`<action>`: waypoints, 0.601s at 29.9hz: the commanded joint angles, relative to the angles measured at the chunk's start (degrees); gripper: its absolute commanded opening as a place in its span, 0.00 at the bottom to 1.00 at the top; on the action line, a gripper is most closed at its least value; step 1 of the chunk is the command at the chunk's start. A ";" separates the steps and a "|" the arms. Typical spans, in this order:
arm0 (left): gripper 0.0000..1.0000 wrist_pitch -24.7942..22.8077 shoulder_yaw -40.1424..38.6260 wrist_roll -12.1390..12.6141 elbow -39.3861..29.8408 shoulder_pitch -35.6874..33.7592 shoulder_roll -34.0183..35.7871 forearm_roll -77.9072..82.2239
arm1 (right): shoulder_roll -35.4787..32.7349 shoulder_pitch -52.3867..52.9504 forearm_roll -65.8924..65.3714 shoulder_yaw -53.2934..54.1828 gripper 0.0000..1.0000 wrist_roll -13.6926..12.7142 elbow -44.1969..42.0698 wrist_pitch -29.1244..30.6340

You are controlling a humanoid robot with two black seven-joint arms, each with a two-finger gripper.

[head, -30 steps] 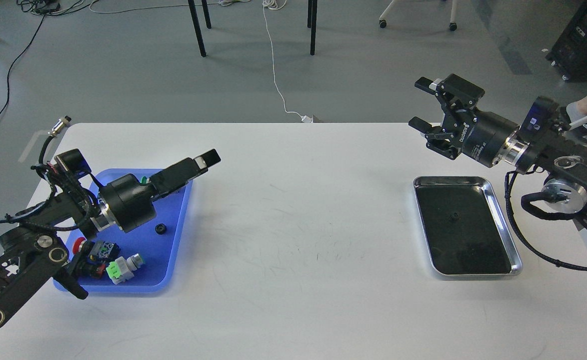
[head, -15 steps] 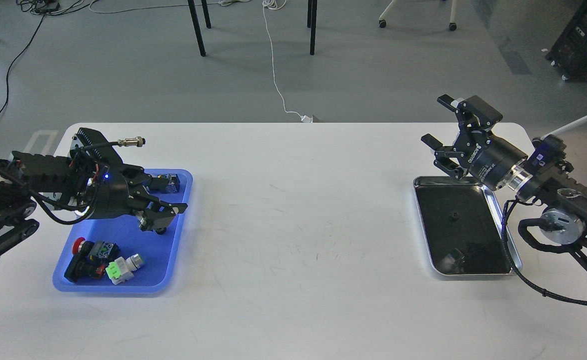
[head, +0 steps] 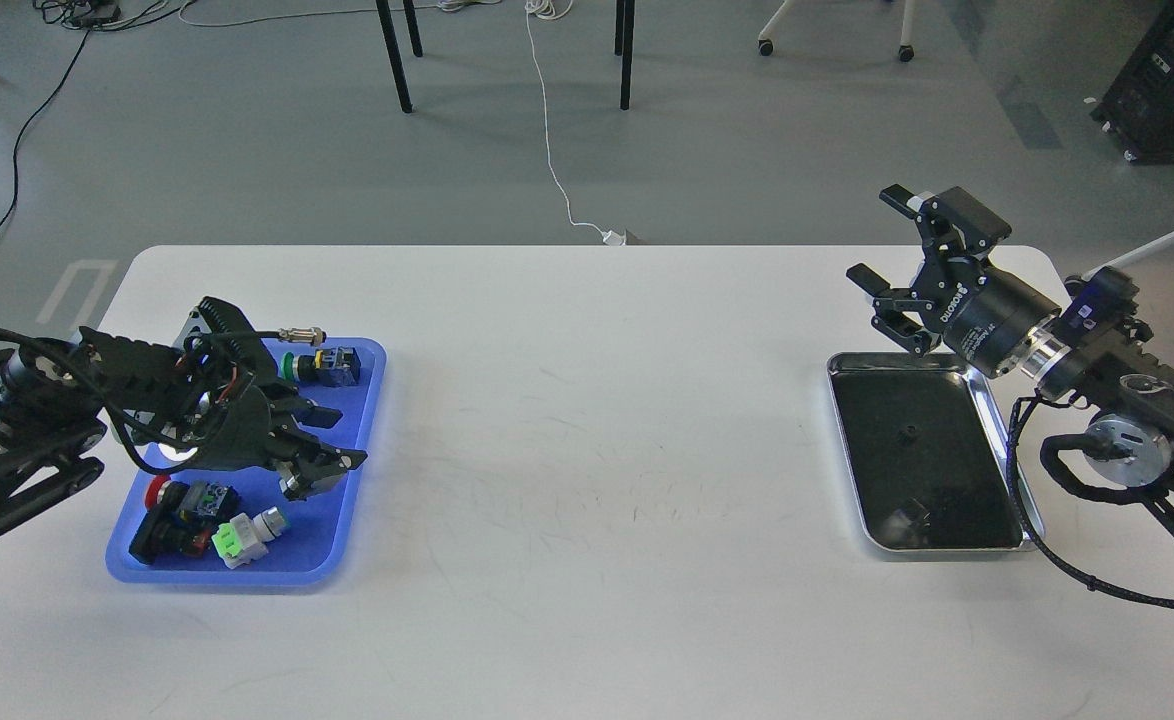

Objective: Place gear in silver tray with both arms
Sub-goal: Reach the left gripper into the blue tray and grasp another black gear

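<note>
My left gripper [head: 332,438] hangs low over the right part of the blue plastic tray [head: 347,530], its two fingers spread apart. I cannot make out the small black gear; the gripper covers the spot. The silver tray [head: 947,548] lies at the right of the white table, with a tiny dark part [head: 908,433] on its dark floor. My right gripper [head: 877,237] is open and empty, held above the silver tray's far left corner.
The blue tray also holds a red push button [head: 157,492], a green and white connector [head: 237,540] and a green-capped switch [head: 322,365]. The table's far edge runs behind both grippers. Chair legs and a white cable are on the floor beyond.
My left arm swung round and lowered its gripper into the blue tray, over where the gear lay. My right gripper came down and nearer to the silver tray, and has barely moved since.
</note>
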 commanded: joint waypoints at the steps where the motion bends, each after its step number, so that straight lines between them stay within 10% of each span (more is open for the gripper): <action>1: 0.57 0.00 0.63 0.00 1.53 0.12 -0.12 -0.01 | -0.01 0.00 0.01 0.15 0.97 -0.01 -0.02 0.00; 18: 0.55 0.00 0.90 0.00 7.51 0.29 -2.23 -0.01 | -0.27 -0.36 0.01 0.24 0.97 -0.01 0.07 0.00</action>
